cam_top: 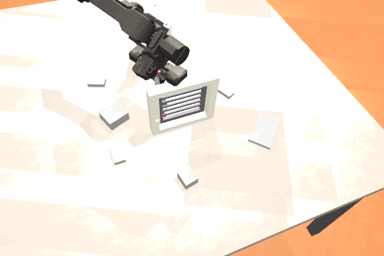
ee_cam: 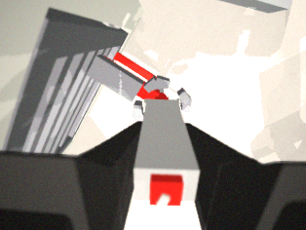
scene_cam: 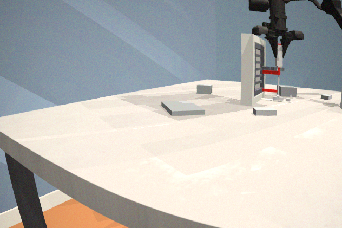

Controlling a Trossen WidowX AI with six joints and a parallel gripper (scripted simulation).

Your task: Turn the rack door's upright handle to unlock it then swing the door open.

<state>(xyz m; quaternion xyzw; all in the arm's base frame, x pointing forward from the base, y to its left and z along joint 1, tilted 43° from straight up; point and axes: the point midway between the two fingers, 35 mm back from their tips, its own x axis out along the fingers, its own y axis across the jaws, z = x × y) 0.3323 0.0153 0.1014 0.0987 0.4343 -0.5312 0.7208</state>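
The fingers (cam_top: pixel 157 76) (scene_cam: pixel 279 56) grip the upright handle (scene_cam: pixel 279 59) (ee_cam: pixel 167 138) beside the slatted door (cam_top: pixel 183 104) (scene_cam: pixel 258 67) (ee_cam: pixel 54 97); the frame (cam_top: pixel 152 109) (scene_cam: pixel 247 70) stands upright on the surface (cam_top: pixel 248 61) (scene_cam: pixel 138 148) (ee_cam: pixel 234 97).

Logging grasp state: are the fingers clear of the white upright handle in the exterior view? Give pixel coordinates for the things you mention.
No, the black tapered fingers (scene_cam: pixel 279 51) are closed on the white upright handle's (scene_cam: pixel 279 59) upper part.

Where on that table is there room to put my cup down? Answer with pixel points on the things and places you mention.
Perhaps between the flat slab (cam_top: pixel 265 130) (scene_cam: pixel 183 108) and the table's (cam_top: pixel 350 196) (scene_cam: pixel 83 183) near edge in the exterior view. It's crowded around the gripper (cam_top: pixel 158 81) (scene_cam: pixel 279 56), handle (scene_cam: pixel 279 59) (ee_cam: pixel 167 138) and frame (cam_top: pixel 150 116) (scene_cam: pixel 246 70).
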